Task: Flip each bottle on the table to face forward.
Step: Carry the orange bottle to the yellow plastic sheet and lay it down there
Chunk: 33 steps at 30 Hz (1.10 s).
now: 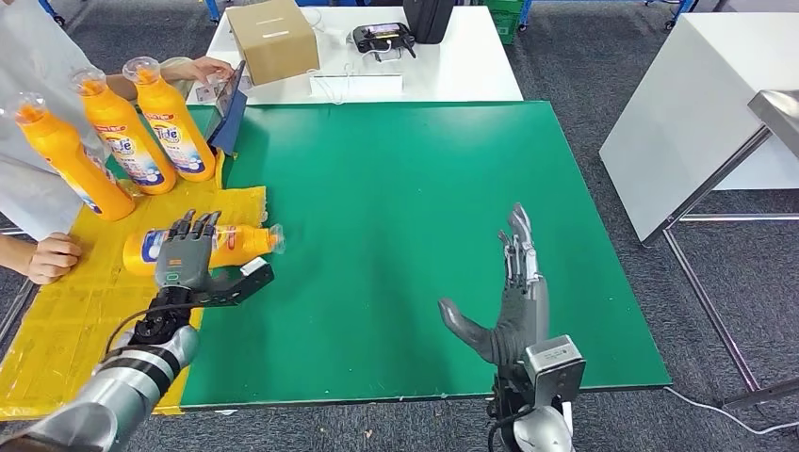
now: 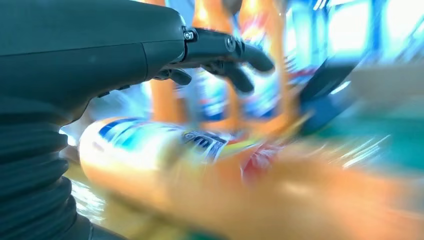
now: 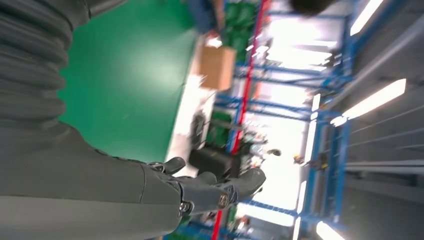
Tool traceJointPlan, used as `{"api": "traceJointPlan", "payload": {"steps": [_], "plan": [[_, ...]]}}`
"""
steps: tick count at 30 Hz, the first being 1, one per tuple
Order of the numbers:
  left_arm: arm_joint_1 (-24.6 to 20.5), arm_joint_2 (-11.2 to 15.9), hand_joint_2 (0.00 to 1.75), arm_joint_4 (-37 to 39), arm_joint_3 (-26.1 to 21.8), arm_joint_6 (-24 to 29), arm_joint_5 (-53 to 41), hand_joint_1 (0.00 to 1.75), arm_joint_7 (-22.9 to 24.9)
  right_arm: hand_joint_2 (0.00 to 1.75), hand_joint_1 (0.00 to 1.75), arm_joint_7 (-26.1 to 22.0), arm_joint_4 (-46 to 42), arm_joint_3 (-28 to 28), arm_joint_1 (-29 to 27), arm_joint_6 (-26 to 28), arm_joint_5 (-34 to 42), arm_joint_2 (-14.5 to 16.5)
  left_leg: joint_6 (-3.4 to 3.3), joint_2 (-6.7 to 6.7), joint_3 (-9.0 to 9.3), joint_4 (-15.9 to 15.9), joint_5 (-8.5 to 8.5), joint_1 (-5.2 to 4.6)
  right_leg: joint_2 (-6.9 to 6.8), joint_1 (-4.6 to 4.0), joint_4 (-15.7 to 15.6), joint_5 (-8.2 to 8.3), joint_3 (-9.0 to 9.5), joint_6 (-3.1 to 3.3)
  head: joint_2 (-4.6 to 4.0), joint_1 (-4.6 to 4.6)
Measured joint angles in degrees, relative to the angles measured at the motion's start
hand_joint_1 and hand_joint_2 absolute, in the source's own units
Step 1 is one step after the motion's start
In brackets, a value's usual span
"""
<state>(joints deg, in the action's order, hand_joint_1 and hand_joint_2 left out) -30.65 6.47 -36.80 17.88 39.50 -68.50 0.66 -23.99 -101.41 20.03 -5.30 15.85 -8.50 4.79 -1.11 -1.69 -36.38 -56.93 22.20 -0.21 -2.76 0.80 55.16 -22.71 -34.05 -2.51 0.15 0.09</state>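
One orange bottle (image 1: 203,248) lies on its side on the yellow mat (image 1: 66,311) at the left edge of the green bench (image 1: 424,207), cap pointing toward the bench's middle. The left hand (image 1: 186,256) is open in the air above its body, fingers spread, thumb out beneath; it grips nothing, and whether it is settling in to turn the bottle cannot be told. Beyond the lying bottle stand three upright bottles (image 1: 127,132), near enough to be knocked. A person's hand (image 1: 52,256) rests beside it on the mat. The right hand (image 1: 509,292) hovers well apart, fingers spread, holding nothing.
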Motion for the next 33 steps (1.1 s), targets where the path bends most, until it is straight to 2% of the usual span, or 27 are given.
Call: {"api": "traceJointPlan", "payload": {"steps": [3, 6, 9, 14, 17, 18, 20, 23, 27, 29, 33], "plan": [[10.24, -4.48, 1.75, -17.85, -7.29, 0.98, -2.01, 0.0, -12.14, 1.75, 0.0, 0.38, -0.97, -1.47, -3.26, 0.96, -2.36, -0.59, -0.09, -0.06, -0.02, 0.0, 0.25, -0.18, 0.05, 0.17, -0.01, -0.11, -0.02, -0.13, 0.0, 0.01], [19.91, -10.68, 1.75, -35.36, -13.32, 1.11, -7.16, 0.0, -20.51, 1.75, 0.0, 0.67, -1.47, -2.33, -6.12, 2.08, -3.52, -1.23, -0.18, -0.11, -0.03, 0.0, 0.51, -0.29, 0.13, 0.28, -0.03, -0.22, -0.03, -0.23, 0.0, 0.02], [25.46, -15.12, 1.75, -45.55, -17.49, 1.11, -8.44, 0.0, -23.33, 1.75, 0.0, 0.86, -1.64, -2.48, -7.74, 2.66, -4.06, -1.72, -0.23, -0.1, -0.03, 0.0, 0.62, -0.3, 0.14, 0.29, -0.05, -0.34, -0.02, -0.34, 0.0, -0.01], [30.7, -20.21, 1.75, -54.48, -23.16, 1.07, -4.28, 0.0, -29.68, 1.75, 0.0, 1.74, -2.67, -2.61, -9.92, 4.08, -5.03, -2.49, -0.22, -0.03, 0.0, 0.0, 0.61, -0.16, 0.04, 0.16, -0.04, -0.44, 0.05, -0.32, 0.0, -0.02], [33.7, -22.54, 1.75, -59.16, -24.17, 1.01, 3.9, 0.0, -33.41, 0.44, 0.0, 2.0, -4.18, -3.42, -11.94, 4.89, -5.4, -2.96, -0.22, -0.02, 0.01, 0.01, 0.62, -0.16, 0.05, 0.16, -0.04, -0.46, 0.07, -0.3, 0.0, -0.02], [34.98, -22.83, 1.75, -60.57, -23.53, 0.61, 7.84, 0.0, -33.04, 0.0, 0.0, 2.13, -4.87, -3.81, -12.8, 5.01, -5.55, -3.12, -0.21, -0.02, 0.01, 0.0, 0.64, -0.17, 0.04, 0.17, -0.04, -0.49, 0.07, -0.3, 0.0, -0.03], [37.74, -22.01, 1.75, -62.89, -19.98, -1.49, 17.19, 0.0, -28.58, 0.0, 0.0, 2.44, -6.48, -4.7, -14.7, 4.98, -5.85, -3.32, -0.22, 0.01, 0.02, 0.0, 0.68, -0.18, 0.02, 0.18, -0.04, -0.56, 0.07, -0.33, 0.0, -0.02], [40.49, -18.35, 1.75, -64.7, -11.96, -7.55, 32.15, 0.0, -20.47, 0.0, 0.0, 2.86, -8.52, -6.43, -17.2, 3.91, -5.45, -3.33, -0.21, 0.12, 0.03, 0.0, 0.75, -0.19, -0.06, 0.18, -0.05, -0.63, 0.1, -0.35, 0.0, -0.02], [42.69, -13.69, 1.75, -64.01, -3.1, -16.47, 50.23, 0.0, -16.79, 0.0, 0.0, 3.29, -9.84, -10.08, -20.16, 0.06, -3.39, -2.29, -0.16, 0.17, 0.06, 0.01, 0.81, -0.19, -0.06, 0.18, -0.05, -0.67, 0.12, -0.32, 0.0, -0.02], [43.41, -12.02, 1.75, -63.01, 0.57, -18.33, 55.86, 0.0, -16.16, 0.0, 0.0, 3.55, -9.88, -11.67, -21.26, -1.73, -3.06, -1.51, -0.15, 0.16, 0.06, 0.01, 0.82, -0.19, -0.06, 0.18, -0.05, -0.67, 0.12, -0.32, 0.0, -0.02], [44.06, -9.21, 0.0, -60.7, 6.57, -19.18, 61.27, 0.0, -15.52, 0.0, 0.0, 3.34, -9.86, -13.31, -22.76, -3.36, -3.18, -0.26, -0.14, 0.17, 0.06, 0.01, 0.83, -0.18, -0.06, 0.18, -0.05, -0.67, 0.12, -0.32, 0.0, -0.03]]}}
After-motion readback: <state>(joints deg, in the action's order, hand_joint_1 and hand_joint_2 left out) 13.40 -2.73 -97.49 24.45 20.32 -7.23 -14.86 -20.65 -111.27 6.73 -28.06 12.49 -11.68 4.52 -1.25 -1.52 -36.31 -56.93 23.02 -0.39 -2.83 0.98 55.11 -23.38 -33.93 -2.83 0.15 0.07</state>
